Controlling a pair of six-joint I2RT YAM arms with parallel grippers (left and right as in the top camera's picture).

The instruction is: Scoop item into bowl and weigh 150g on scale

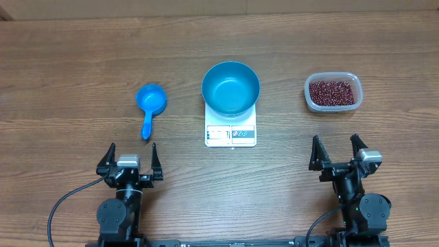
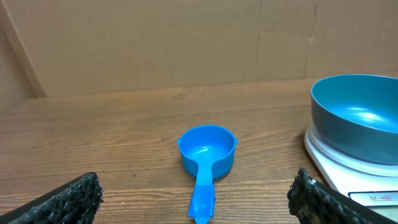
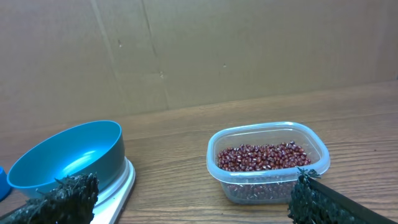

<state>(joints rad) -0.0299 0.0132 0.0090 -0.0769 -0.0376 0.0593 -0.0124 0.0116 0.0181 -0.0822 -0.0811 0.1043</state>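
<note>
The blue bowl point(image 1: 230, 87) point(image 2: 357, 115) point(image 3: 65, 158) stands empty on the white scale point(image 1: 230, 134) point(image 2: 336, 165) point(image 3: 118, 186) at the table's middle. Dark red-brown beans point(image 1: 333, 92) point(image 3: 264, 157) fill a clear plastic tub point(image 1: 332, 92) point(image 3: 267, 158) to its right. A small blue scoop point(image 1: 150, 104) point(image 2: 205, 158) lies to its left, handle pointing toward me. My left gripper point(image 1: 129, 159) point(image 2: 198, 199) is open just short of the scoop's handle, nothing between its fingers. My right gripper point(image 1: 337, 152) point(image 3: 193, 199) is open below the tub, also empty.
Brown cardboard walls point(image 2: 155, 43) point(image 3: 249, 43) close off the far side of the wooden table point(image 1: 68, 68). Both arm bases sit at the near edge.
</note>
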